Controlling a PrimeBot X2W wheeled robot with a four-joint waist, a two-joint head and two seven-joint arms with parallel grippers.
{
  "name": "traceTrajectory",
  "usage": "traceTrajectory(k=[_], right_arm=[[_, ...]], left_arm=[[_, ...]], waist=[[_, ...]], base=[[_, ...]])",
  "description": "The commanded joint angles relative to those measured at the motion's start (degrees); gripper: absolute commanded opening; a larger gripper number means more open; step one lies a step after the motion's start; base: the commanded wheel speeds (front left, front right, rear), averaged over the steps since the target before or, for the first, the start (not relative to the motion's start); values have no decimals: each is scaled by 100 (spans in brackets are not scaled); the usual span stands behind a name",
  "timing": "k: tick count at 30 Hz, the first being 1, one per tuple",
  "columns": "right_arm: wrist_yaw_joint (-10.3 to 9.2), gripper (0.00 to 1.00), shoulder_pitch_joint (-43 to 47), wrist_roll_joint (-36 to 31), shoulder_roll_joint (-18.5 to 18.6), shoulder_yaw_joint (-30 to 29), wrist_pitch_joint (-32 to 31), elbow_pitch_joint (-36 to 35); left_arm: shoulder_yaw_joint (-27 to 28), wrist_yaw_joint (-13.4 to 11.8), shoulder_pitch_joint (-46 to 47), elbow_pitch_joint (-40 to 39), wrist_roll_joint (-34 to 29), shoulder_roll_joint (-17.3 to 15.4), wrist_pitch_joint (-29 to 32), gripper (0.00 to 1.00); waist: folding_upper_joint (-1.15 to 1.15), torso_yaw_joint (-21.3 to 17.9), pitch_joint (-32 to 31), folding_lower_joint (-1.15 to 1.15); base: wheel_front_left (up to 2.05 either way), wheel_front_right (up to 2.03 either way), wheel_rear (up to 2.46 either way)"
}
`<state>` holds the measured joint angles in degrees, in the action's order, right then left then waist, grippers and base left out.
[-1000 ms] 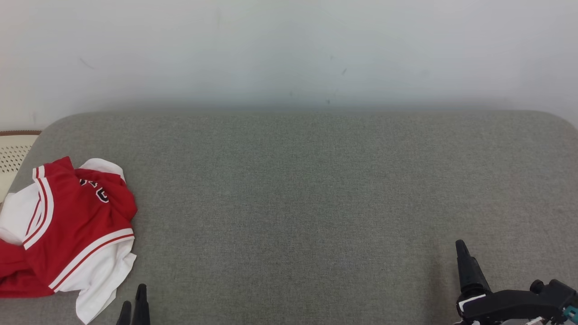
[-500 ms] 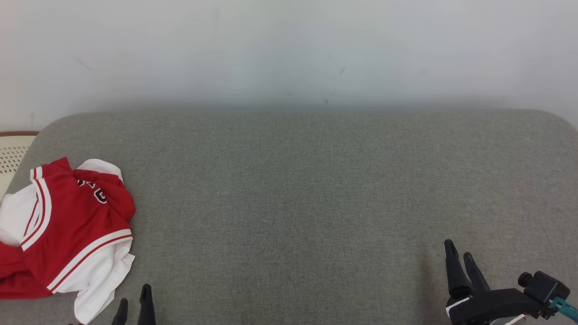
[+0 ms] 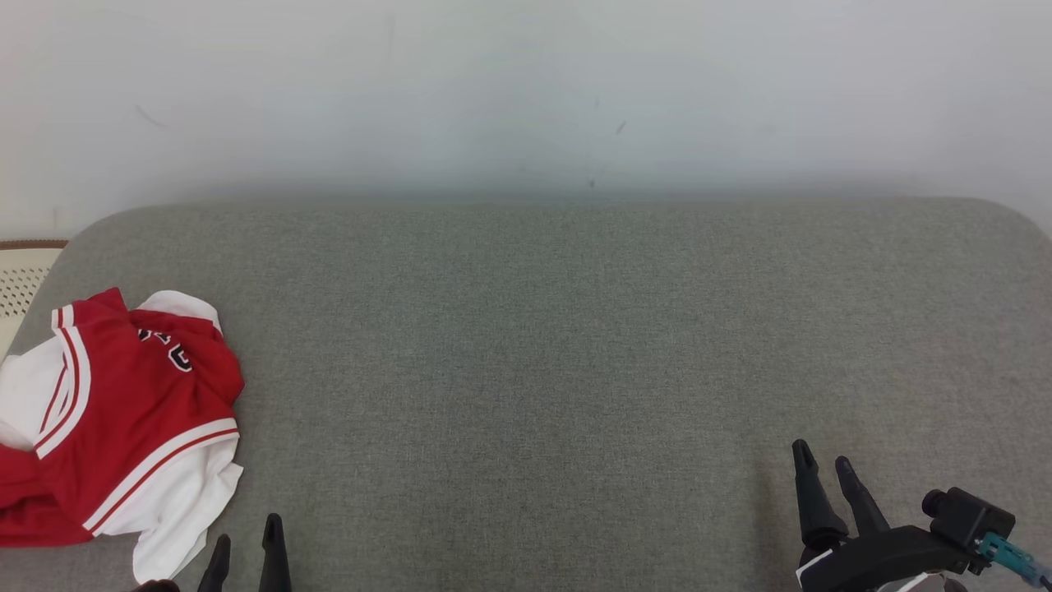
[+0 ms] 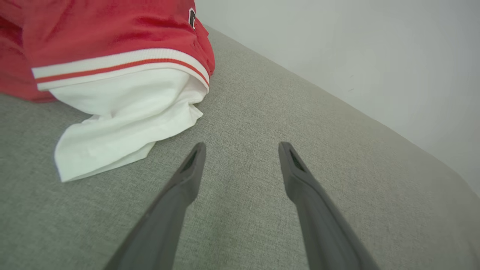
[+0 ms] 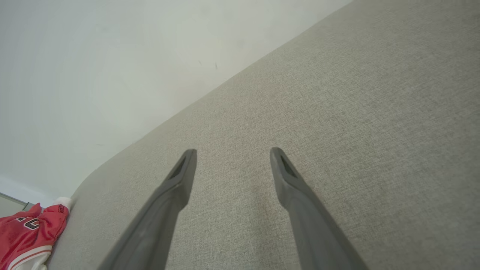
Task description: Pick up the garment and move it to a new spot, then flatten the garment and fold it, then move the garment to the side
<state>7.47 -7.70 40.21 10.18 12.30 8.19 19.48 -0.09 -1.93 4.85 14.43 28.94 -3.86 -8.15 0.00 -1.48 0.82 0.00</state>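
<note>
Cushion (image 3: 542, 345) in grey weave spreads across the head view from 9 to 3 o'clock, under a pale wall (image 3: 526, 90) at 12 o'clock. On the cushion at 8 o'clock, close to its edge, lies the garment (image 3: 123, 419), a red jersey with white sleeves and striped trim. It is crumpled in a heap, and one white sleeve trails toward 6 o'clock. At 7 o'clock the left gripper (image 3: 246, 530) sits just beside that sleeve without touching it, its fingers spread and holding nothing. In the left wrist view the sleeve lies at 10 o'clock of the fingertips, with bare weave between the two. At 4 o'clock the right gripper (image 3: 820, 454) hangs well apart from the garment, its fingers also spread and empty over bare cushion.

By my reading the first step is in hand: the reach for the pick-up, with no contact made yet. The next move calls for the left gripper to shift toward 10 o'clock in its own view, come down onto the cloth and close on it. A bunched fold near the striped hem looks a safer hold than the loose sleeve, which might lift alone and leave the heap dragging. Open cushion toward 3 o'clock offers the new spot, and there the right gripper could help with flattening
</note>
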Motion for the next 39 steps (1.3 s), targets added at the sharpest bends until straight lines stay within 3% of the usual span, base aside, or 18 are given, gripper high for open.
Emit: traceTrajectory(k=[1, 39], right_arm=[[2, 100, -108, -181, 56, 43, 69, -15], [4, 100, -42, -2175, 60, 22, 539, 26]], left_arm=[[-6, -43, 70, -68, -201, -66, -63, 100], [64, -257, -27, -206, -2083, 2, -538, 100]], waist=[[0, -3, -4, 0], [0, -111, 31, 0]], base=[[0, 0, 0], [0, 0, 0]])
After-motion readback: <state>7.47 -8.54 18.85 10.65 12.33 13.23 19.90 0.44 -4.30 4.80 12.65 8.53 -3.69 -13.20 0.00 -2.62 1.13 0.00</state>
